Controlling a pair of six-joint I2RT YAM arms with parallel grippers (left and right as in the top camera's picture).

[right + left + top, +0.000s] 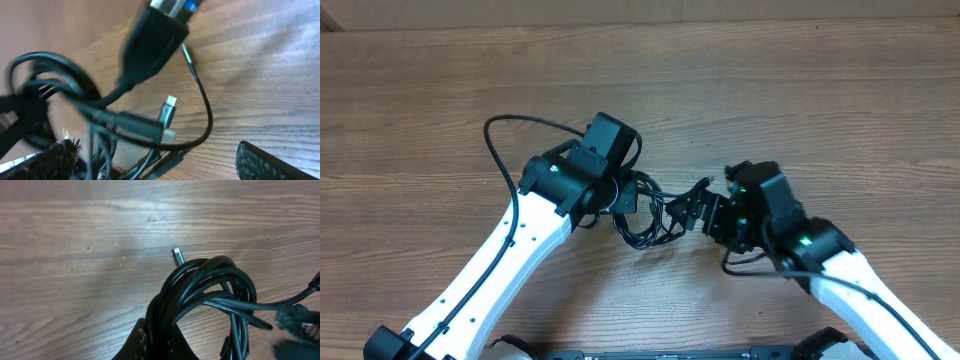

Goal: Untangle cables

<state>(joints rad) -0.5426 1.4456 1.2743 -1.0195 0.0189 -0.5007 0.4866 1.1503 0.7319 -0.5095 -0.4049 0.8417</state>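
Observation:
The cables [648,222] hang as a black tangle of loops above the wooden table between the two arms. My left gripper [623,198] is shut on them. In the left wrist view the bundle of cables [210,287] rises out of the closed fingers [141,340], and a small metal plug tip [178,256] pokes out behind the loop. My right gripper [686,211] stands open at the tangle's right side. In the right wrist view its fingers [262,162] spread wide around strands of the cables [202,107], with a silver plug [168,111] and a thick black plug [150,42] ahead.
The wooden table [800,90] stretches away on all sides. A thicker black arm cable [505,150] arcs off the left arm. The right arm's own cable [760,265] loops by its wrist.

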